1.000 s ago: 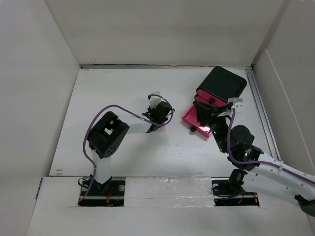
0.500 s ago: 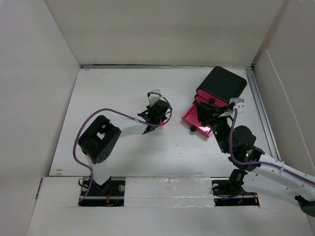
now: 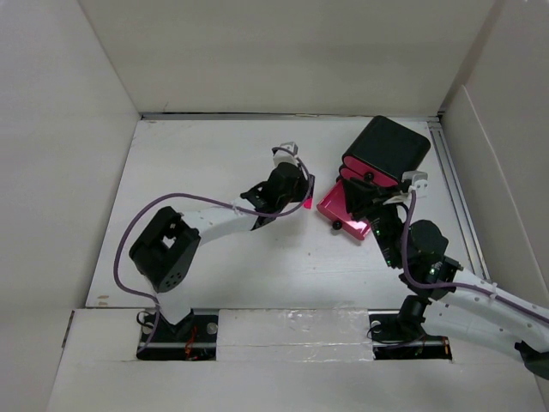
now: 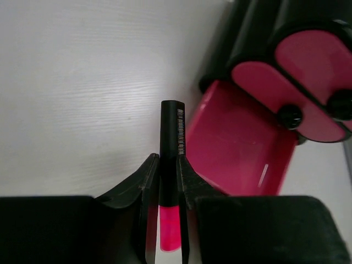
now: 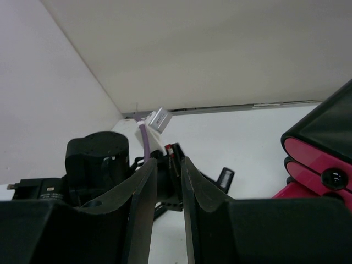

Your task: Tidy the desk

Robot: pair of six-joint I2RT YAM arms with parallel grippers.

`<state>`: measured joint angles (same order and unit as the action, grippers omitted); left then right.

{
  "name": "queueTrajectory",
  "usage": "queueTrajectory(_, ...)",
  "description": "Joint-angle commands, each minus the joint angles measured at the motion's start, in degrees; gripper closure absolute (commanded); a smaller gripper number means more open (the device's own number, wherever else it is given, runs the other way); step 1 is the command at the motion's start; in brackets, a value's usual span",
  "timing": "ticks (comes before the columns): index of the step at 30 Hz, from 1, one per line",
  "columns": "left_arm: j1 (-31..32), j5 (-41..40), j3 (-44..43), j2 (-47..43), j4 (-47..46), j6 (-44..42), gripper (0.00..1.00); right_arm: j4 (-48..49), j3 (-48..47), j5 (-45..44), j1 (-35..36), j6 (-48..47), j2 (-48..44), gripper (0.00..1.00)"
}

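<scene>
Our left gripper (image 4: 166, 163) is clamped on a pen (image 4: 171, 124), with the black cap poking out toward the box (image 3: 388, 148). We reckon it's held lengthwise so it can drop into the open pink drawer (image 4: 236, 151) pulled out of the box's near-left side. The pen's just left of that drawer, not over it yet. The right gripper (image 5: 168, 165) waits at the box's near side, jaws parted with nothing between them. The desk (image 3: 197, 163) spreads under the box and off to its left. The pen's back end is in full view. From above, the right fingers blur into the dark box, but they don't touch the drawer.
</scene>
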<state>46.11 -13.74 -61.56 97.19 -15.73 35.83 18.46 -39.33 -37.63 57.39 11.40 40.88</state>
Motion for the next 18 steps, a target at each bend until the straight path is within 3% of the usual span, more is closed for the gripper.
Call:
queueTrajectory(1,2.0,7.2,-7.9,3.6,-4.8,0.2,1.00,1.6,-2.0,0.4,-0.1,0.1,-0.3,0.70)
queueTrajectory(8,3.4,15.1,-14.1,11.5,-9.9,2.9,0.97,1.8,-1.7,0.3,-0.1,-0.1,-0.3,0.70)
queueTrajectory(10,3.4,17.8,-15.9,13.3,-10.0,2.8,0.88,1.9,-1.9,0.0,-0.1,-0.2,0.0,0.70)
queueTrajectory(11,3.4,18.5,-16.3,13.9,-9.9,2.7,0.76,1.8,-2.0,0.2,-0.1,-0.2,0.1,0.70)
queueTrajectory(14,3.4,19.9,-17.6,15.7,-8.4,2.1,0.58,1.8,-1.7,0.0,-0.1,-0.1,-0.3,0.70)
queueTrajectory(18,3.4,22.1,-15.2,14.9,-10.5,1.1,0.47,1.9,-1.9,0.5,-0.1,-0.1,0.1,0.70)
